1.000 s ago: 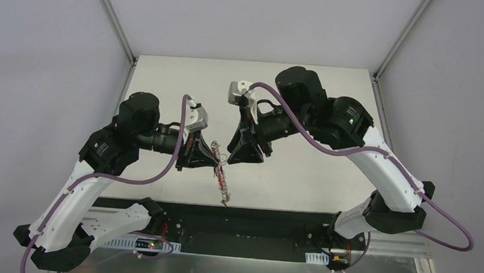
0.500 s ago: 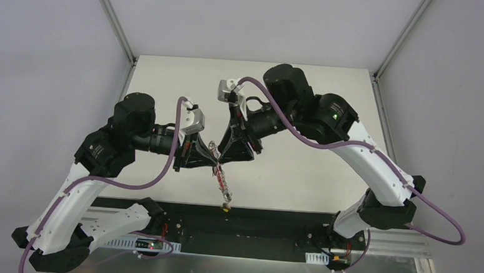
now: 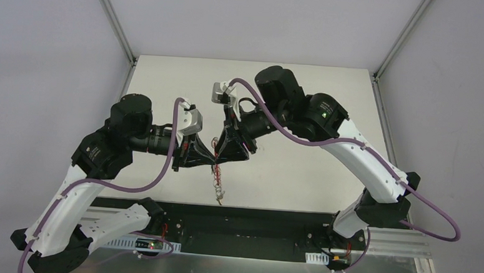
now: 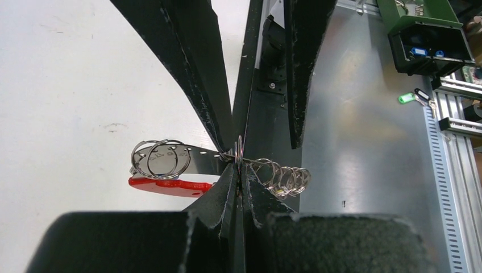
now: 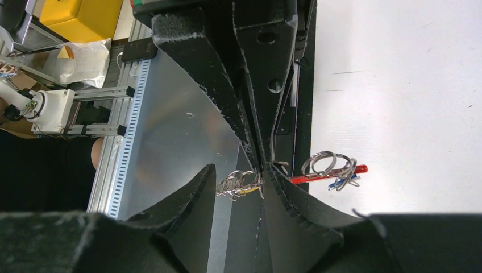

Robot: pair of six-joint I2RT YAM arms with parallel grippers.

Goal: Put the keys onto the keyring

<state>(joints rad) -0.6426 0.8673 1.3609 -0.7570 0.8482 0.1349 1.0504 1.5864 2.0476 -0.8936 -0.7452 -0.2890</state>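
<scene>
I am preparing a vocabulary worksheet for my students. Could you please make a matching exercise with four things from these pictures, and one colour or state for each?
Things:
1. left gripper
2. right gripper
3. keyring
4. strap

Colour or state:
a. red
b. jaws apart
c. silver wire rings
d. shut on the keyring

Pairs: 1-d, 2-b, 3-c, 4-a
</scene>
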